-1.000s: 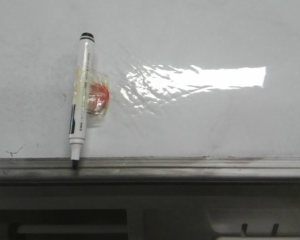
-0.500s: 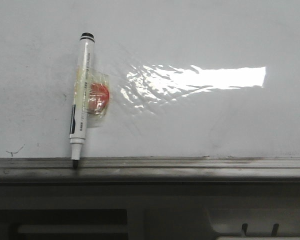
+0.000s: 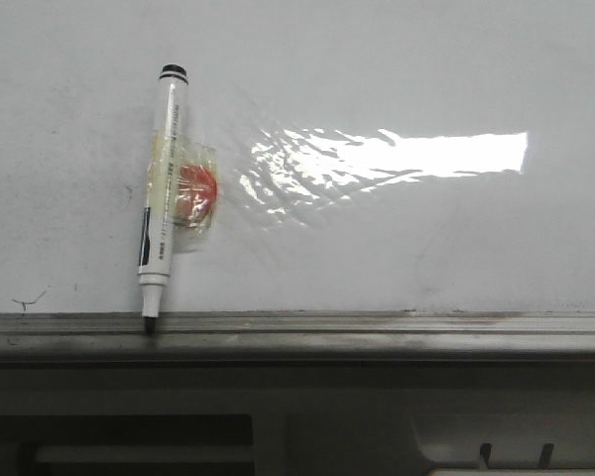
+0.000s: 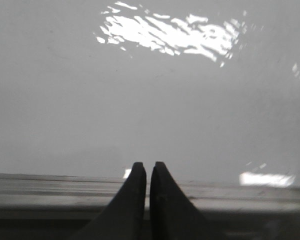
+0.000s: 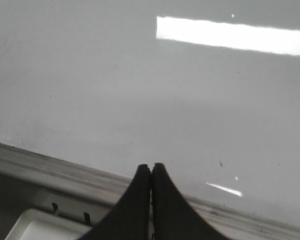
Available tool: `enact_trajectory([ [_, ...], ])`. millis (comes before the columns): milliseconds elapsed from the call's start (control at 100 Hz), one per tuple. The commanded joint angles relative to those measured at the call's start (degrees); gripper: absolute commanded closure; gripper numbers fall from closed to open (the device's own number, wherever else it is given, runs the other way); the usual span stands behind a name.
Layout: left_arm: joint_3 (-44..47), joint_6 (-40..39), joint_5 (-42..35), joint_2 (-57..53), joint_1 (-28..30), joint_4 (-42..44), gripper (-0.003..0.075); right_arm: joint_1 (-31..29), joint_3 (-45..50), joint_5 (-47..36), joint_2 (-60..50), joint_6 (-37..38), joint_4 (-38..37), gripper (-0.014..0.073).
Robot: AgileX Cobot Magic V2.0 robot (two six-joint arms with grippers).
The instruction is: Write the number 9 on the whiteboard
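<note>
The whiteboard (image 3: 397, 69) fills the front view, glossy white with faint smudges. A white marker (image 3: 161, 178) with a black end cap lies on it at the left, its black tip (image 3: 150, 323) touching the grey rail (image 3: 377, 332). Clear tape holds a red piece (image 3: 195, 193) against the marker's side. The number 9 is out of view. My left gripper (image 4: 147, 165) is shut and empty over the board's (image 4: 140, 100) edge. My right gripper (image 5: 151, 166) is also shut and empty over the board (image 5: 115, 90). Neither gripper shows in the front view.
A wrinkled shiny patch (image 3: 307, 174) with bright glare lies right of the marker. A tiny black scribble (image 3: 25, 299) sits near the rail at the far left. Below the rail, a white tray edge (image 5: 35, 227) shows beside my right gripper.
</note>
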Motion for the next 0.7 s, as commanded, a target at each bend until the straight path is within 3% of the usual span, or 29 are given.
enact_trajectory([
  [0, 1.80, -0.81, -7.17, -1.70, 0.07, -18.90, 0.0738, -0.27, 1.58, -9.42, -1.15, -0.26, -0.23, 0.0659],
  [190, 1.69, -0.81, -11.92, -1.70, 0.07, -40.59, 0.0738, -0.27, 1.58, -21.38, -1.15, -0.26, 10.61, 0.0659],
  [340, 1.56, -0.81, -11.39, -1.70, 0.07, -46.87, 0.0738, -0.27, 1.20, -26.08, -1.15, -0.17, 31.09, 0.0659],
  [440, -0.88, 1.12, -7.92, -1.59, 0.07, -42.07, 0.0739, -0.27, -0.59, -25.25, -1.15, -0.27, 42.86, 0.0659],
  [690, -19.58, 1.93, 5.08, 14.01, 0.07, -13.65, 0.0736, -0.27, -13.84, -1.51, 6.49, -6.02, 32.52, 0.0653],
])
